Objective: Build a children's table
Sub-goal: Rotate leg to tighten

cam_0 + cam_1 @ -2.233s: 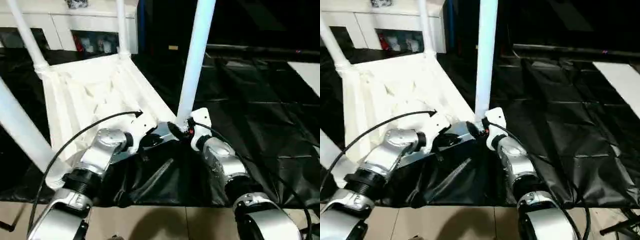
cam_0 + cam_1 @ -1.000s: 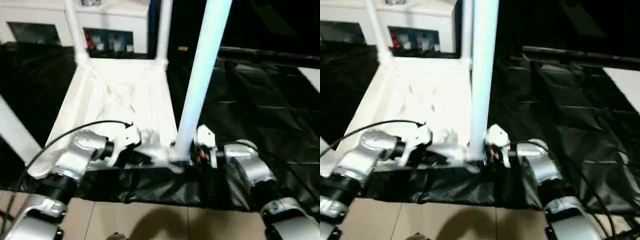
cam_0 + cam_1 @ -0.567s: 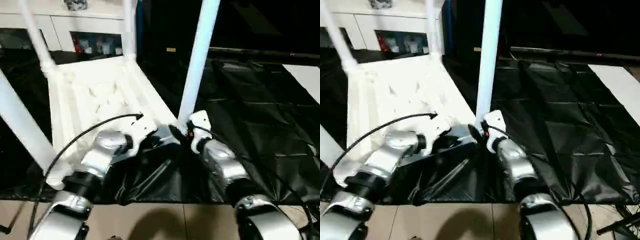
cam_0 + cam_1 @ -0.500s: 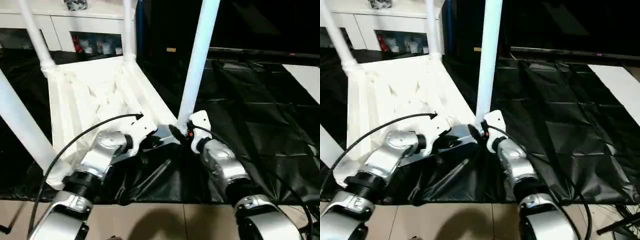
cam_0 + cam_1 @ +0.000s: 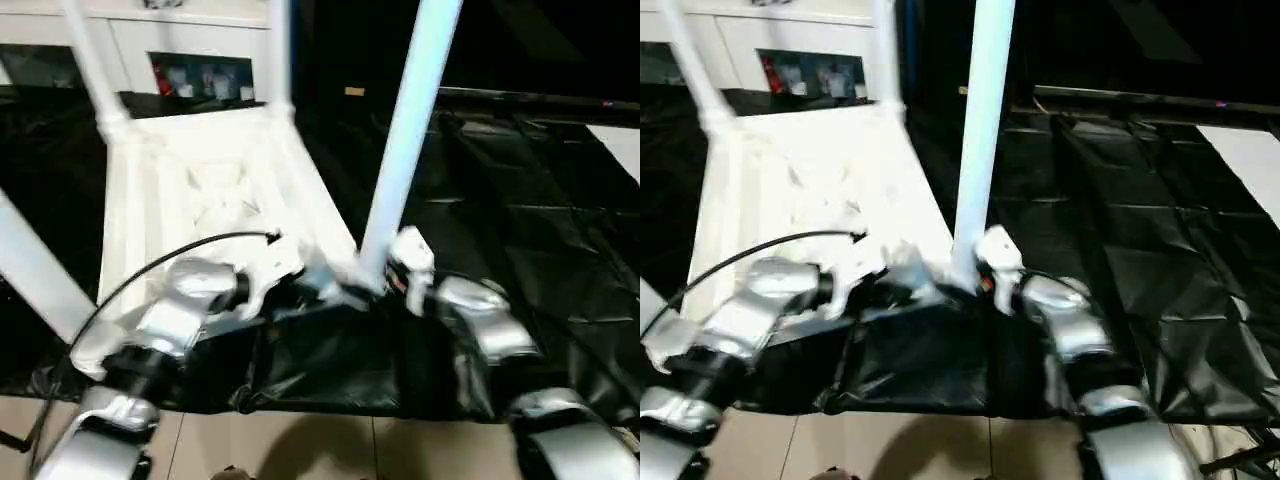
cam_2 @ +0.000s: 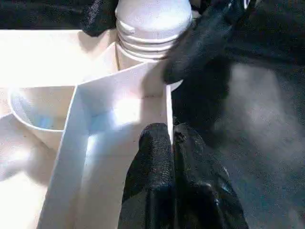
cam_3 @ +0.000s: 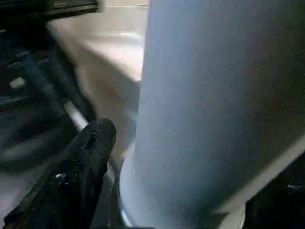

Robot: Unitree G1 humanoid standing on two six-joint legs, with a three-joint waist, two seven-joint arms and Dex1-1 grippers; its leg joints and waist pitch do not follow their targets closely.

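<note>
children's table [image 5: 200, 190] lies upside down on the black-covered work table [image 5: 520, 200], underside ribs facing up, near edge at the work table's front edge. four white legs stand up from the corner sockets: near right leg [image 5: 405, 150], near left leg [image 5: 35, 265] at the picture's left edge, two far legs [image 5: 95, 70] and [image 5: 280, 60].

left gripper [image 6: 172, 138] is pressed together, pinching a thin upright rib of the tabletop's underside just beside the near right corner socket [image 6: 152, 28]; rib edge sits between the two black fingertips [image 6: 155, 143].

right gripper [image 7: 157, 176] sits at the base of the near right leg, fingers spread either side of it. one black finger [image 7: 81, 162] is close beside the leg's flared end; cannot tell if it touches. the far finger is mostly hidden behind the leg.

both silver forearms converge on that same corner. white cabinets [image 5: 190, 40] stand behind the work table, beige floor [image 5: 300, 450] below its front edge.
</note>
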